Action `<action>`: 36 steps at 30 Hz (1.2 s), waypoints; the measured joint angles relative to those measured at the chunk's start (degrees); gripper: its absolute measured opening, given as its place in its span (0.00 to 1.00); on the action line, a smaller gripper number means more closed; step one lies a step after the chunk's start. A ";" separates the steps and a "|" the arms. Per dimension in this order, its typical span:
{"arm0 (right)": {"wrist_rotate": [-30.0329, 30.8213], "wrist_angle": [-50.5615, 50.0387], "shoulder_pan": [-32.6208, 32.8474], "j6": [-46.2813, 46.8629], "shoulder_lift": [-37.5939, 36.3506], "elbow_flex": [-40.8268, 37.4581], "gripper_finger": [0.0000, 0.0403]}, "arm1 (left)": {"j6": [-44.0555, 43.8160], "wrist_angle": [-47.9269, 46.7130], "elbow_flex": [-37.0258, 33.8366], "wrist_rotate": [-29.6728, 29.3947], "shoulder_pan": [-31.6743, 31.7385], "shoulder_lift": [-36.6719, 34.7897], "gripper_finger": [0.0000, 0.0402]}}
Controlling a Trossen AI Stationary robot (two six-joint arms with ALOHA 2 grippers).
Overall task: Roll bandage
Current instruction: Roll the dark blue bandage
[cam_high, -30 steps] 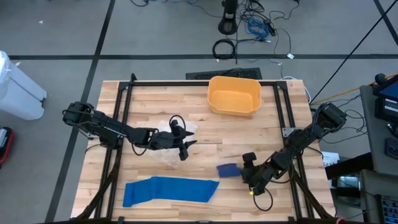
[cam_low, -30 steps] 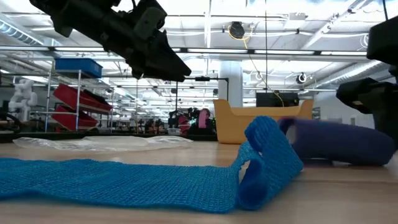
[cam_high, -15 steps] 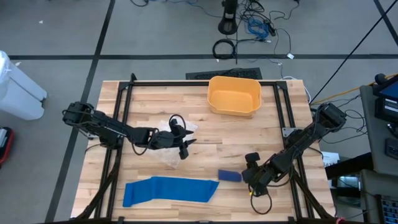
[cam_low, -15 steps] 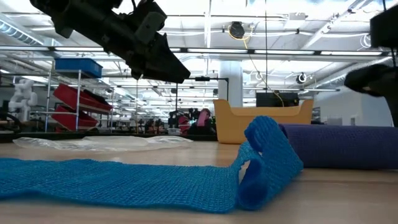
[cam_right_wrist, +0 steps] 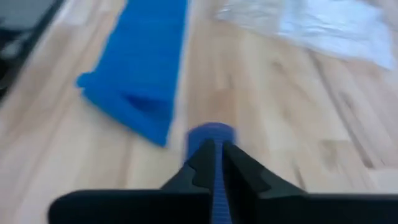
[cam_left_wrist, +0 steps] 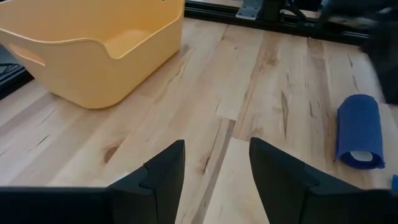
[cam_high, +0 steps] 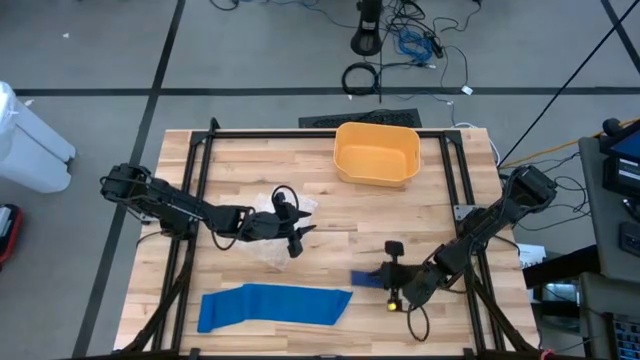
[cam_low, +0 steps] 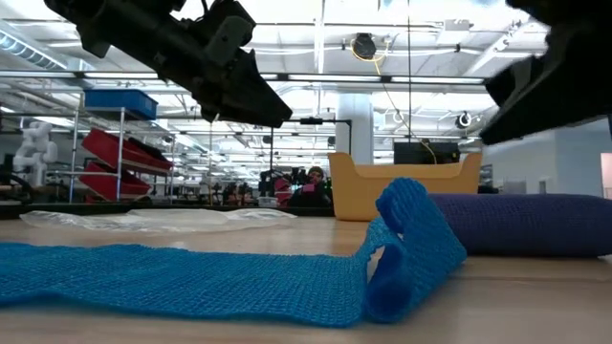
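Observation:
A flat blue bandage strip [cam_high: 275, 305] lies along the table's near edge. Its right end [cam_low: 411, 239] curls up in a loose fold. To its right a rolled blue bandage [cam_high: 366, 279] rests on its side on the wood [cam_low: 521, 225]. My right gripper [cam_right_wrist: 214, 146] is shut and hangs just above the roll [cam_right_wrist: 211, 132]; in the low view it [cam_low: 512, 105] is clear of the roll. My left gripper [cam_high: 297, 238] waits open over the table's middle, its fingers [cam_left_wrist: 214, 168] with nothing between them.
A yellow basket [cam_high: 376, 153] stands at the far middle of the table [cam_left_wrist: 93, 43]. A clear plastic wrapper [cam_high: 275, 205] lies beneath my left arm. Black frame rails [cam_high: 200, 190] run along both sides of the table. Bare wood lies between the basket and the roll.
My right gripper has risen off the roll, rolled its wrist and shut on nothing. The rolled bandage, blurred a second ago, has settled on the table a little nearer the front edge. The flat strip has kept its place.

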 joint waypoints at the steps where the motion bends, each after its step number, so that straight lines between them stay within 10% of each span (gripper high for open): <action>1: 1.01 2.37 0.00 1.38 0.03 -1.60 0.02 | -0.02 -0.09 0.00 0.04 -0.08 0.00 0.46; 16: -0.51 21.85 1.00 6.04 3.95 -10.61 0.00 | -0.15 -1.33 -0.02 0.12 0.19 0.04 0.46; 36: -20.20 30.67 3.32 5.34 12.15 -9.49 0.00 | -0.41 -1.35 -0.04 0.31 0.19 0.04 0.46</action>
